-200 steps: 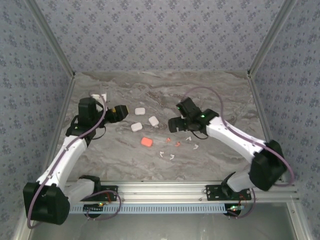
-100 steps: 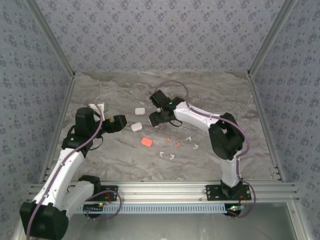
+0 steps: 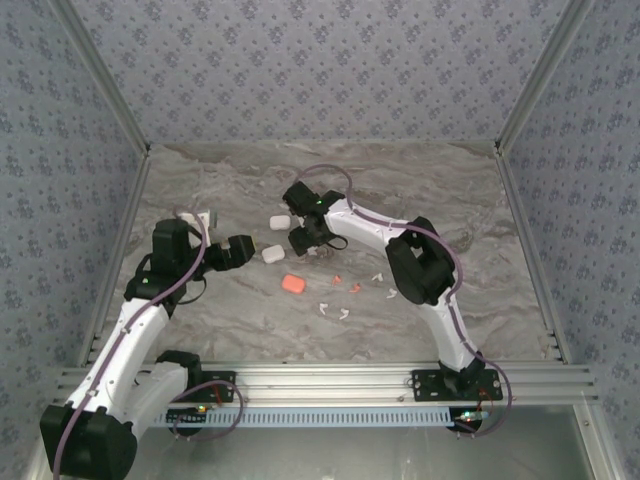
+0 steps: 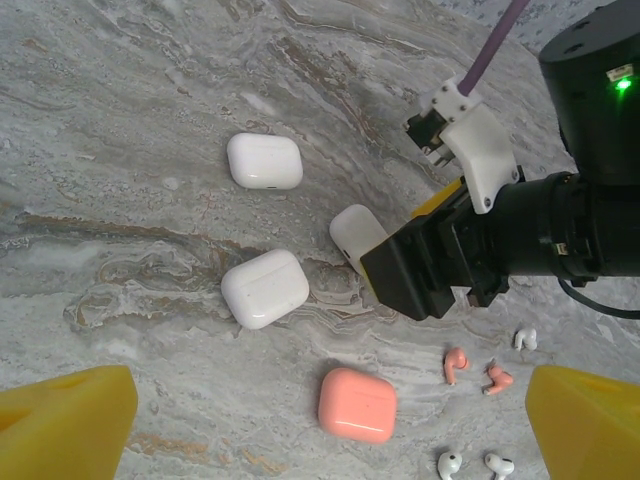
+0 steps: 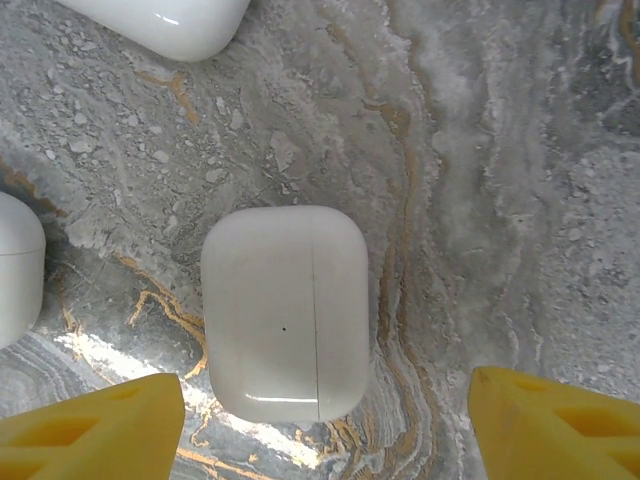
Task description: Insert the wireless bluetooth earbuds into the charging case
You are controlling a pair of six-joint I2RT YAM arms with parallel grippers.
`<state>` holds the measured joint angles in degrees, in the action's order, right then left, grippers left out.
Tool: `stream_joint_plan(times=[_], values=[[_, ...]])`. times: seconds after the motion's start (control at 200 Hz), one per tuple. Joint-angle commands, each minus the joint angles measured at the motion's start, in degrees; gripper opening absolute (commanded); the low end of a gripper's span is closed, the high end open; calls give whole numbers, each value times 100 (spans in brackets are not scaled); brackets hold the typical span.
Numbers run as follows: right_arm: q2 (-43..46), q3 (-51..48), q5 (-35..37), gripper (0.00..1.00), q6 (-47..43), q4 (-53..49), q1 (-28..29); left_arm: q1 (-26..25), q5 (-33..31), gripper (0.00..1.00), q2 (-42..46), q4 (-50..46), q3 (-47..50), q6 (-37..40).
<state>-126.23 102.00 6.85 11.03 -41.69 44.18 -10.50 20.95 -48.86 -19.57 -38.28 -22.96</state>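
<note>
Reaching over the marble-patterned table (image 3: pixel 450 190) from the left, the left arm (image 3: pixel 125 330) carries the left gripper (image 3: pixel 238 248) high, pointing right toward the cluster of cases. Its yellow fingers (image 4: pixel 65 425) are spread wide and grip nothing. The small white thing (image 3: pixel 200 215) there is the left gripper's own camera mount.

Next to the right come two closed white cases: the upper white case (image 3: pixel 279 221) and, nearer the left gripper, the lower white case (image 3: pixel 272 254). The two lie apart from each other. Below them, toward the near edge, the pink case (image 3: pixel 293 284) lies closed and alone.

The right arm (image 3: pixel 420 265) bends back across the middle of the table and brings the right gripper (image 3: pixel 305 237) down over a third white case (image 5: pixel 285 310). That case lies flat and closed on the table. The gripper's yellow fingertips (image 5: pixel 90 425) stand wide on either side of it, with bare table showing between each fingertip and the case, so nothing is gripped.

Further right and nearer the front, the wireless bluetooth earbuds (image 3: pixel 355 287) lie loose on the table, well apart from every case. Two are salmon-pink (image 4: pixel 455 363) and side by side. The white ones (image 3: pixel 344 314) are scattered around them. None sits in a case.
</note>
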Motion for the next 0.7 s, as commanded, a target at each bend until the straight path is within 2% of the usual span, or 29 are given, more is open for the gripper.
stream_joint_plan(times=[0.0,0.175,0.695], values=[[-240,280,-78,77,-127,-274,29,13,-19,99,-3,-28,-80,99],[-396,397,-163,73,-162,-279,29,9,-62,99,-10,-20,-76,90],[-677,532,-325,50,-214,-289,7,11,-65,99,-63,2,-99,55]])
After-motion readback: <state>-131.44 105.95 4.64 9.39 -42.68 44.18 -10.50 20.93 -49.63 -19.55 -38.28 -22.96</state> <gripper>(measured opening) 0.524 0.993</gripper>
